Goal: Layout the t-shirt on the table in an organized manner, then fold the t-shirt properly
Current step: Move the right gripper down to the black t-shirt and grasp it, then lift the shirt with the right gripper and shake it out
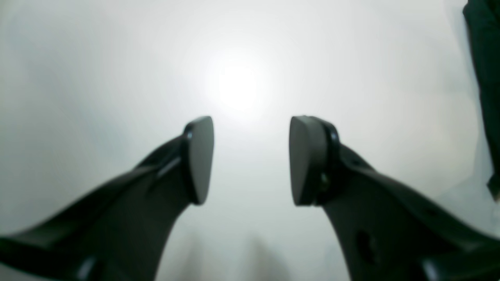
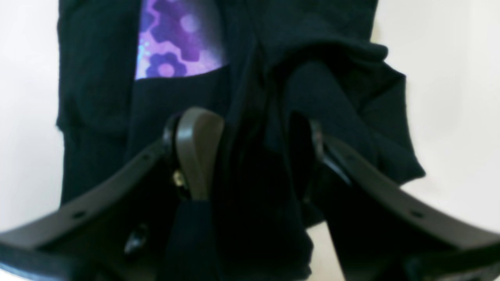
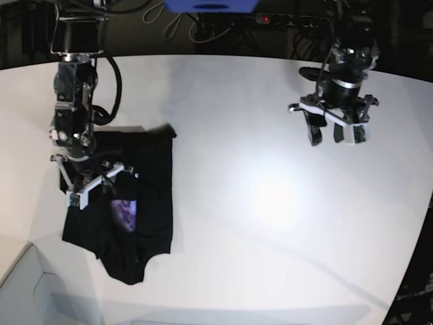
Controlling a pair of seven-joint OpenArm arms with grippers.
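The black t-shirt lies bunched in a rough narrow heap at the left of the white table, its purple graphic partly showing. My right gripper is just above the shirt's left part. In the right wrist view its fingers stand apart with a raised fold of the t-shirt between them, below the purple graphic. My left gripper hangs open above bare table at the far right. Nothing is between its pads, and a dark strip of cloth shows at that view's right edge.
Cables and a blue object run along the dark back edge of the table. The table's curved edge drops off at the right. A pale boxy surface sits at the lower left corner.
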